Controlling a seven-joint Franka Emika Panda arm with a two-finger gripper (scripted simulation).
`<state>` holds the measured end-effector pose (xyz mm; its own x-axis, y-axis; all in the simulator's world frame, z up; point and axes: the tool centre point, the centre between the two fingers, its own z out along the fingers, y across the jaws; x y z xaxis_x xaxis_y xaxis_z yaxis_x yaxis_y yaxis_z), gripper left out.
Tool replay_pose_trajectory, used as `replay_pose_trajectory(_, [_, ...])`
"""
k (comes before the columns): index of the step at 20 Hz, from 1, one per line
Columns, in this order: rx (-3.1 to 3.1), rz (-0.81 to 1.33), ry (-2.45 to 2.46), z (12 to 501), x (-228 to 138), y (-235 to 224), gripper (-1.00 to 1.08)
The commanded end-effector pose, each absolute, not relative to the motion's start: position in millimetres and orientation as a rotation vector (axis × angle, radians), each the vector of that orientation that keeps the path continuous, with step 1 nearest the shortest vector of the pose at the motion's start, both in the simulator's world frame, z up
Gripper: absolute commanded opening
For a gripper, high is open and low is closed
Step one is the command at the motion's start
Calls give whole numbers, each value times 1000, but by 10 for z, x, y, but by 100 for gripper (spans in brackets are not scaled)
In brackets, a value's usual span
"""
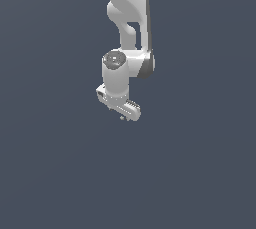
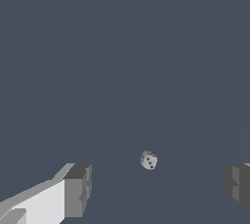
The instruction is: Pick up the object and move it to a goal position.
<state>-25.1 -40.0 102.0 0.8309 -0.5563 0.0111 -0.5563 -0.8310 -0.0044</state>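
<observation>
Hand (image 2: 156, 189) spread wide, fingertips partly cut off; object (image 2: 149, 160) apart, tiny in exterior view.

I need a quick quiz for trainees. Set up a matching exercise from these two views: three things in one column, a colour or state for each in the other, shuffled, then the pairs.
Column one:
1. the object
2. the gripper
3. the arm

Column two:
A. white, reaching down from the top of the exterior view
B. open, fingers set wide apart
C. tiny pale speckled lump, lying free between the fingers, touched by neither

Pairs: 1-C, 2-B, 3-A
</observation>
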Motion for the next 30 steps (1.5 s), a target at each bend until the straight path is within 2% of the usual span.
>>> replay_pose_trajectory(1, [-2968,-14,1022,923,-312,-376,100])
replay_pose_trajectory(14, [-2826,-1,1371,621,-532,-319,100])
replay_pose_trajectory(24, [-2812,0,1402,563,-556,-313,100])
replay_pose_trajectory(30, [-2809,0,1406,330,-566,-316,100])
